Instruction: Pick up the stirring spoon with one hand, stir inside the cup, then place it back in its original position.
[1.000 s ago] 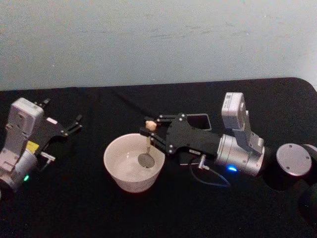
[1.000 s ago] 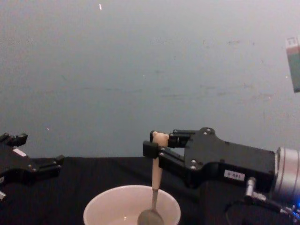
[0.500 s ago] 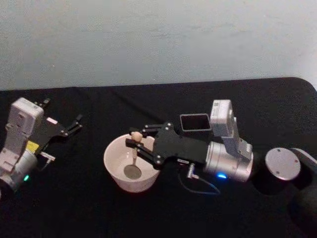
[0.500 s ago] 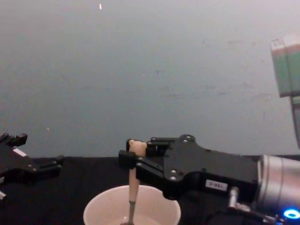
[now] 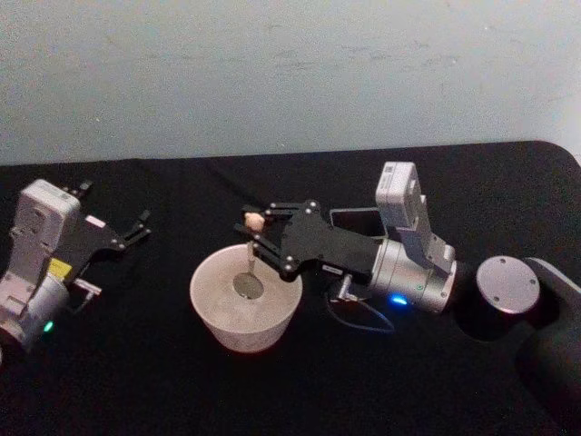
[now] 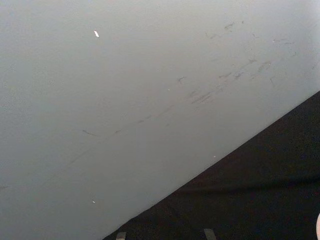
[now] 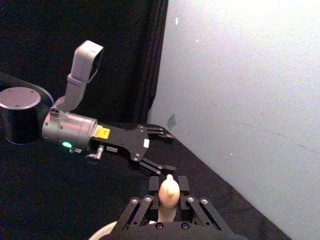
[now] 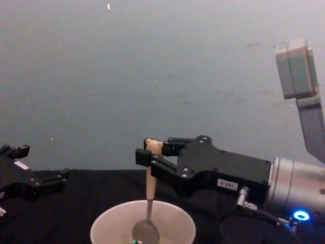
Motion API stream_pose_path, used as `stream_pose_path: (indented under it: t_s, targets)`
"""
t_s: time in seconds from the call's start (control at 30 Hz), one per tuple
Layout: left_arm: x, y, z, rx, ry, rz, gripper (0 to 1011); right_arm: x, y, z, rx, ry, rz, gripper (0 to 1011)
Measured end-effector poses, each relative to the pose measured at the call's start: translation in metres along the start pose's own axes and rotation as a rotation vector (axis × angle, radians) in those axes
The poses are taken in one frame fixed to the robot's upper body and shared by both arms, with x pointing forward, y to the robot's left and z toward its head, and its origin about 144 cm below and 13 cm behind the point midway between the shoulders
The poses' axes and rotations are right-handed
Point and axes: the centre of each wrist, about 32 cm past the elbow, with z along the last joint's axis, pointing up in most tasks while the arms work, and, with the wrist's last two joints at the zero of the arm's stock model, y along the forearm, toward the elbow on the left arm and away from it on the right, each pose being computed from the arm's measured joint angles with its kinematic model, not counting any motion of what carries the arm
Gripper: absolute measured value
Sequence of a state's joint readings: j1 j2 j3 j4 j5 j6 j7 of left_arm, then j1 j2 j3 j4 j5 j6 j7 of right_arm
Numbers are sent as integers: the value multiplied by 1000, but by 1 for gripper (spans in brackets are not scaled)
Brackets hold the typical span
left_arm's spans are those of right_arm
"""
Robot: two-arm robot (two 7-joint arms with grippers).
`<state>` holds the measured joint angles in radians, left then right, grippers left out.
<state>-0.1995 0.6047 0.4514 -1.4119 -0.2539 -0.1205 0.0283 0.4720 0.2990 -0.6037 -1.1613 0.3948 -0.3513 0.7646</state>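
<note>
The cream-white cup stands mid-table. The stirring spoon hangs upright in it, its metal bowl low inside the cup and its beige handle rising above the rim. My right gripper reaches in from the right and is shut on the handle just under the bear-head knob. The dark grey holder stands behind that gripper, mostly hidden by it. My left gripper rests open at the table's left, apart from the cup, and appears as the left gripper beyond the knob.
A black cloth covers the table, and a pale wall rises behind it. My right arm's round elbow joint sits at the right. A cable loops under the right wrist, near the cup.
My right gripper carried the spoon from the cup's right side toward its left and near side, then back toward the far side. The left arm stayed still.
</note>
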Motion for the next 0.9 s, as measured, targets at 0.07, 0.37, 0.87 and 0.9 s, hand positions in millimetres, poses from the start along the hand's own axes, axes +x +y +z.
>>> stream_pose_path:
  t_s: [0.07,0.37,0.87,0.9]
  targets:
    - [0,0,0,0,0,0,1001,1,-2,0,-2,-2,-6,214]
    - [0,0,0,0,0,0,1001,1,-15,0,-17,-8,-18,214]
    - [0,0,0,0,0,0,1002,-12,-25,6,-15,12,37,214]
    - [0,0,0,0,0,0,1001,-13,-24,6,-13,15,48,215]
